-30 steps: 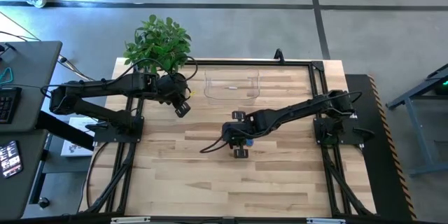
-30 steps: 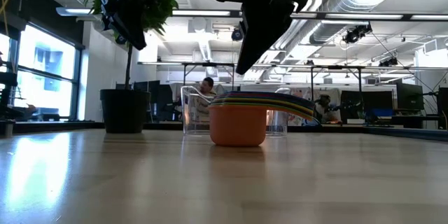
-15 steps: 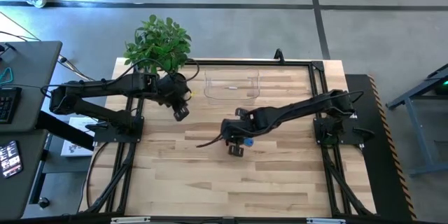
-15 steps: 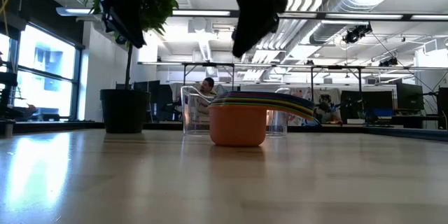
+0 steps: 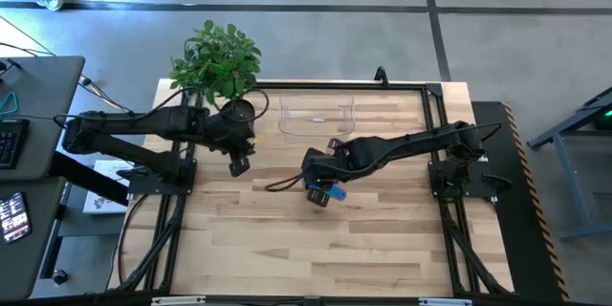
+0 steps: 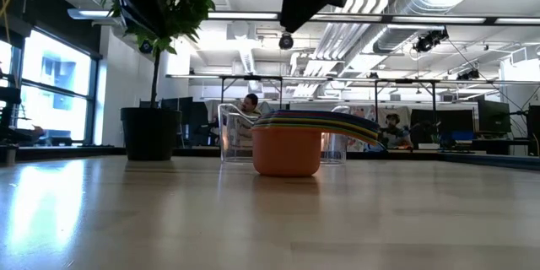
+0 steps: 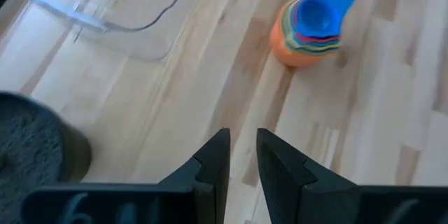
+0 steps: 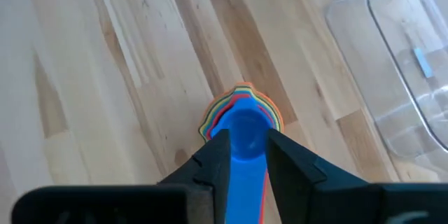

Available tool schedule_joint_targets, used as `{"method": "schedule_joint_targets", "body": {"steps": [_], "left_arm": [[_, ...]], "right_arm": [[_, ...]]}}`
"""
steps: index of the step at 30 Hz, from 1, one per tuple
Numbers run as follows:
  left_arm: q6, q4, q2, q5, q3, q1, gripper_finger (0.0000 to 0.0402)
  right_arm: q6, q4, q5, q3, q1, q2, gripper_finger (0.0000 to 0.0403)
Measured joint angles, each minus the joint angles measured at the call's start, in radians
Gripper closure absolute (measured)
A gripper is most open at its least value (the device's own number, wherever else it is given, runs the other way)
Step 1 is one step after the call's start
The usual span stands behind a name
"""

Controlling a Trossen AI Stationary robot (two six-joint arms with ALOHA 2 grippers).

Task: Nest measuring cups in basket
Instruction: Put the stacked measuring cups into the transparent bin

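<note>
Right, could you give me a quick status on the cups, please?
Right gripper hovers over nested cup stack, jaws slightly apart, empty. Left gripper waits near plant pot, empty. Stack on table, outside basket. Nothing between them.

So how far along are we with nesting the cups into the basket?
Nesting looks done: the colourful plastic measuring cups sit stacked, blue innermost, orange outermost, on the wooden table. In hand: the right gripper hovers over the stack's blue handle, holding nothing. Left: the stack must go into the clear rectangular plastic basket, which holds no cups.
</note>
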Motion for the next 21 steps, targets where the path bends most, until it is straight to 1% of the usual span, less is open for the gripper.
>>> {"method": "schedule_joint_targets", "body": {"steps": [2, 4, 7, 12, 18, 21], "left_arm": [[-0.001, 0.038, -0.036, 0.0, -0.029, -0.02, 0.0339], [-0.019, 0.101, -0.087, 0.0, -0.084, -0.039, 0.0339], [-0.044, 0.203, -0.185, 0.0, -0.188, -0.069, 0.0339], [-0.054, 0.321, -0.353, -0.002, -0.338, -0.107, 0.0339], [-0.011, 0.48, -0.547, -0.002, -0.495, -0.139, 0.0339], [0.012, 0.524, -0.632, -0.003, -0.551, -0.148, 0.0339]], "right_arm": [[0.018, 0.0, 0.008, 0.013, -0.003, 0.0, 0.0313], [0.042, 0.0, 0.019, 0.023, -0.006, 0.0, 0.0306], [0.064, 0.002, 0.019, 0.03, -0.007, 0.0, 0.0297], [0.085, -0.015, 0.017, 0.032, -0.007, 0.0, 0.0287], [0.137, -0.056, 0.014, 0.032, -0.008, 0.0, 0.0276], [0.166, -0.055, 0.013, 0.032, -0.008, 0.0, 0.0274]]}}
